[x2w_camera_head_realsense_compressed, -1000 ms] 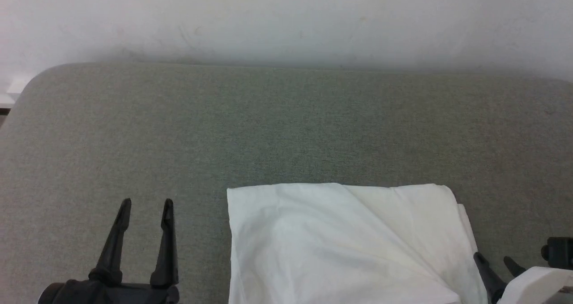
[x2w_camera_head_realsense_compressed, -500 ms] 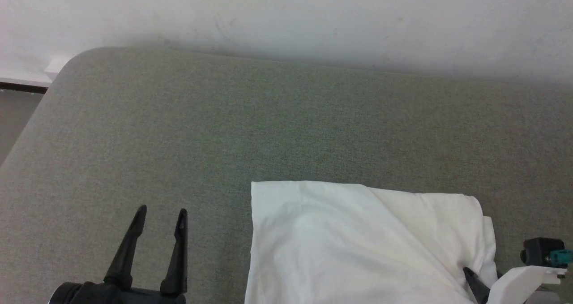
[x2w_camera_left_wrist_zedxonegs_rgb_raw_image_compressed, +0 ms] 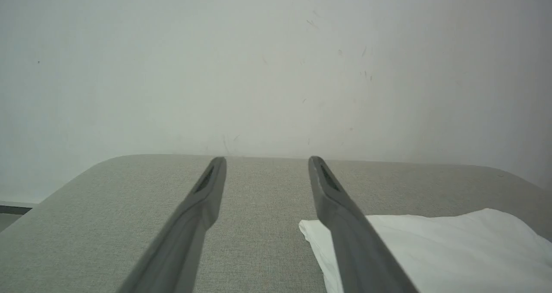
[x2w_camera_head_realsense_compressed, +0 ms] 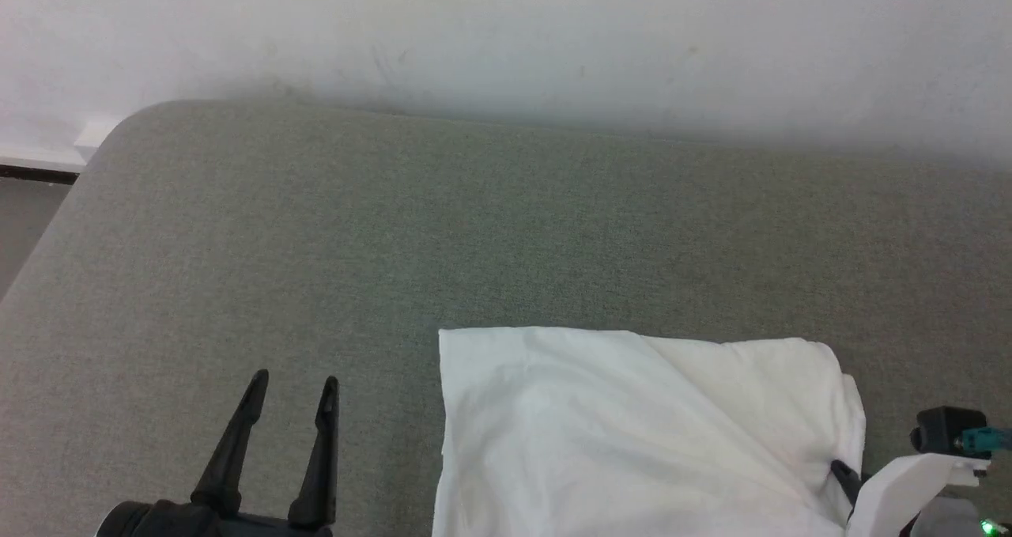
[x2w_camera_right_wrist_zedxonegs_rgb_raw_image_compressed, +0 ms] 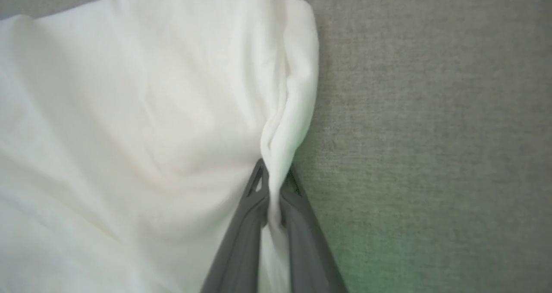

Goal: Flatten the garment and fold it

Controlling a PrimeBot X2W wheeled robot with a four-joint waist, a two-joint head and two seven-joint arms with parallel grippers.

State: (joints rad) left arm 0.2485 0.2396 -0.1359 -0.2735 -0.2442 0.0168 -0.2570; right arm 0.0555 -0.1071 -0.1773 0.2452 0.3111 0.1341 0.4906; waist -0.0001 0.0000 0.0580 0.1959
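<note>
The garment (x2w_camera_head_realsense_compressed: 632,434), a white thin-fabric shirt lying as a roughly rectangular, partly folded packet, is seen on the near right part of the grey-green woven-cloth surface (x2w_camera_head_realsense_compressed: 356,228). Its far edge runs straight, and its near part is cut off by the bottom of the head view. No stitching or patch can be made out.

The right gripper (x2w_camera_right_wrist_zedxonegs_rgb_raw_image_compressed: 272,181), with two long dark fingers, is closed on a bunched ridge at the garment's right edge. The cloth is pinched between the fingers and puckers away from them. The left gripper (x2w_camera_head_realsense_compressed: 296,379) is held with its fingers spread and nothing between them, over bare surface to the left of the garment and apart from it.

The step in hand is judged to be a grasp of the right edge, to be drawn taut or carried over in a fold. Every layer meant to move should be confirmed in the pinch, since thin fabric is easily shed. The edge is best lifted low and carried slowly, so that the packet is not dragged across the surface. The left side could be pinned by the free gripper. Release should be withheld until the edges are aligned.
</note>
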